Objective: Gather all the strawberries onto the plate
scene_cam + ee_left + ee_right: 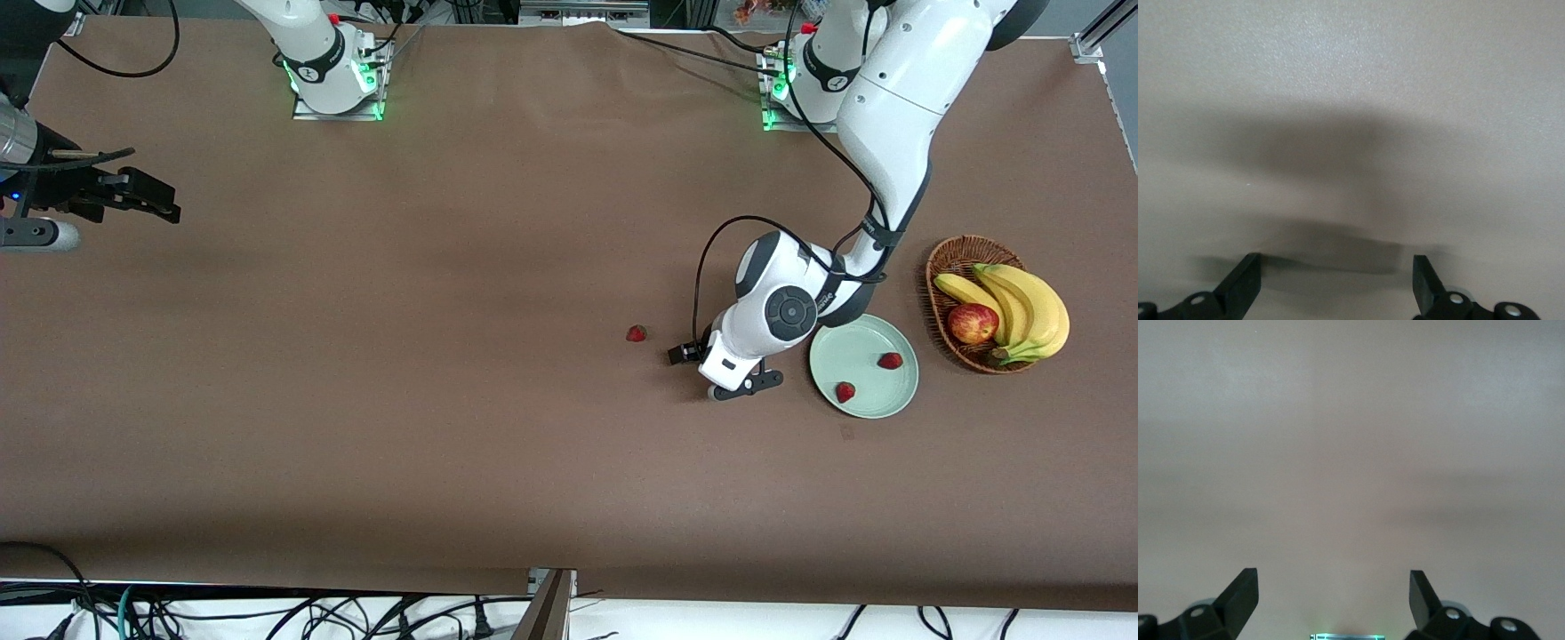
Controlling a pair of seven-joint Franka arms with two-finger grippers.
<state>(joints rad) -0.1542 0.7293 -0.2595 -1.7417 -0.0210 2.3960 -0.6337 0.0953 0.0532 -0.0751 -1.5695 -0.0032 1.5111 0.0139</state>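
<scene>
My left tool [745, 384] hung spread and empty by the plate [867, 404], lone strawberry [636, 333] center-frame unpicked; right tool [133, 196] spread, waiting.

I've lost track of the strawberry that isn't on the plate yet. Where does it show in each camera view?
Front view: the small red loose strawberry lies on the brown table cover, beside the open left gripper, toward the right arm's end from the pale mint-green plate.
Left wrist view: not in it.
Right wrist view: not in it.
Shared landmark: the table cover fills all three views.
</scene>
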